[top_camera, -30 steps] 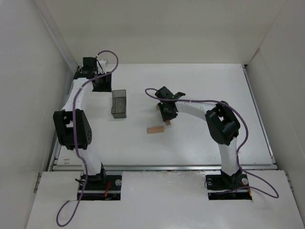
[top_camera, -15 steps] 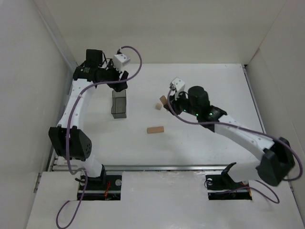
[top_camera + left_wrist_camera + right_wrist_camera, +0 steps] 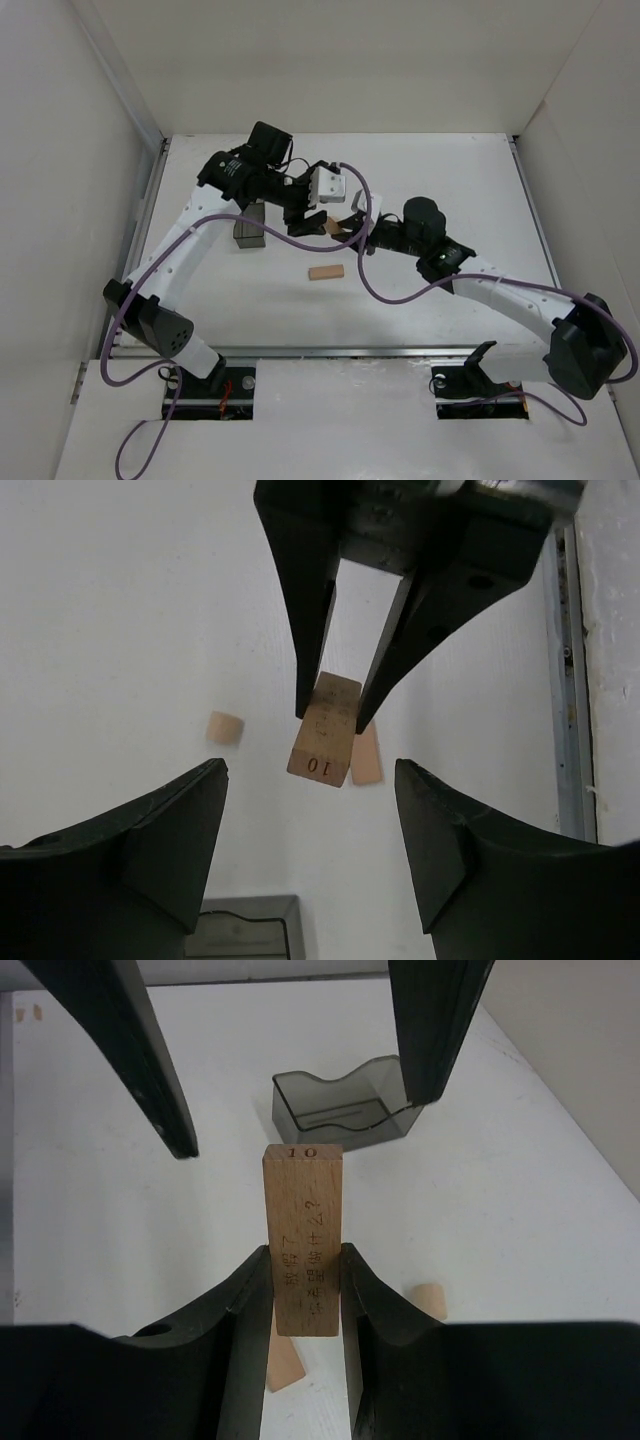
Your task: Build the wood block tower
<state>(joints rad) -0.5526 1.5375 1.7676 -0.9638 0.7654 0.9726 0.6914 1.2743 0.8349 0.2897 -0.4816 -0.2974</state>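
Observation:
My right gripper (image 3: 305,1260) is shut on a light-tan wooden bar (image 3: 303,1200) stamped "10" and holds it above the table, end pointing at my left gripper. In the left wrist view the same bar (image 3: 325,730) sits between the right fingers (image 3: 300,600). My left gripper (image 3: 310,800) is open and empty, facing the bar a short way off. A second bar (image 3: 326,272) lies flat on the table below; it also shows in the left wrist view (image 3: 367,752). A small rounded piece (image 3: 226,727) lies on the table nearby. In the top view both grippers meet mid-table, left (image 3: 305,218), right (image 3: 355,228).
A dark translucent grey box (image 3: 248,228) stands on the table left of centre, partly under my left arm; it also shows in the right wrist view (image 3: 345,1110). White walls enclose the table on three sides. A purple cable (image 3: 360,270) hangs over the middle.
My right gripper has lifted the bar off the table and extended toward the centre. My left arm has swung from the far-left corner to the middle, now facing the held bar.

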